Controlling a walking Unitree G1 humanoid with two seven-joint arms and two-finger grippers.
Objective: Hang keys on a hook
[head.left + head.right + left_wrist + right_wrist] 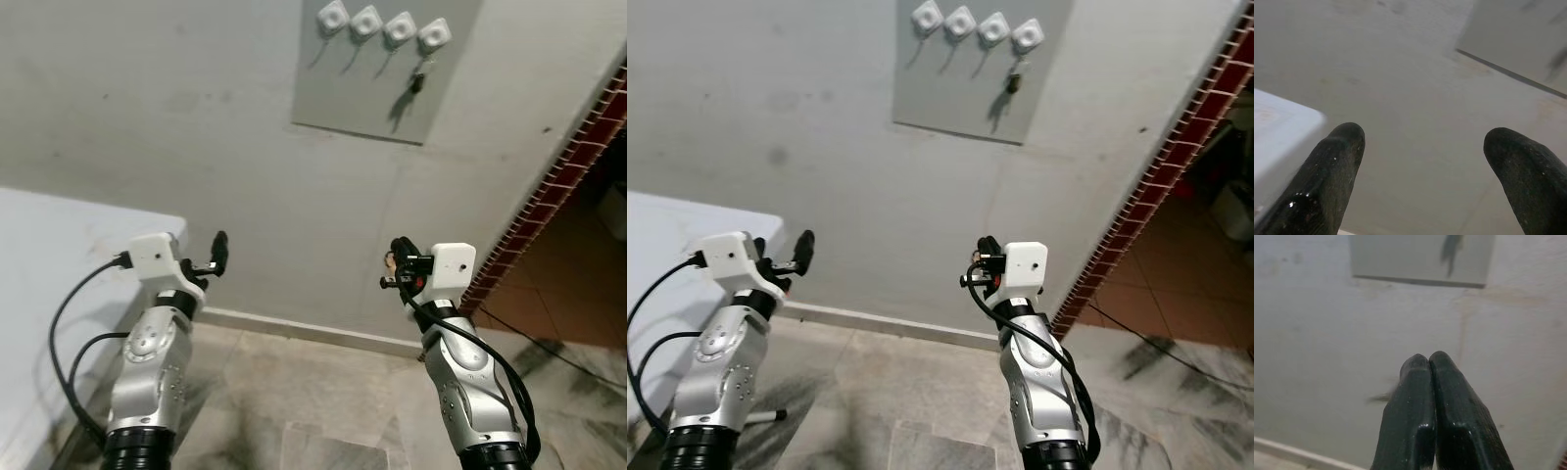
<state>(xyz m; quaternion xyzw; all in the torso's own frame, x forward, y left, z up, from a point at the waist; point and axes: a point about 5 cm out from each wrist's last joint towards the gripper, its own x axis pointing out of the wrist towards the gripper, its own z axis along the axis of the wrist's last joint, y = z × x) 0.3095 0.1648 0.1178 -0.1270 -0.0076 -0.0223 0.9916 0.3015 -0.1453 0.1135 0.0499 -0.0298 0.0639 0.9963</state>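
Hanging lengthwise from the rightmost hook on the wall panel, the keys sit well above both arms, nearer the right gripper; the tabletop lies beside the left gripper. Left wrist view shows its fingers spread apart facing bare wall. Right wrist view shows fingers pressed together, empty, with the keys' blur above them.

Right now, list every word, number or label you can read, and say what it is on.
None can be read.
Grey board: plain, no print.
Four white hooks: unmarked.
Keys on the rightmost hook: too small to show any text.
White wrist housings: no visible label.
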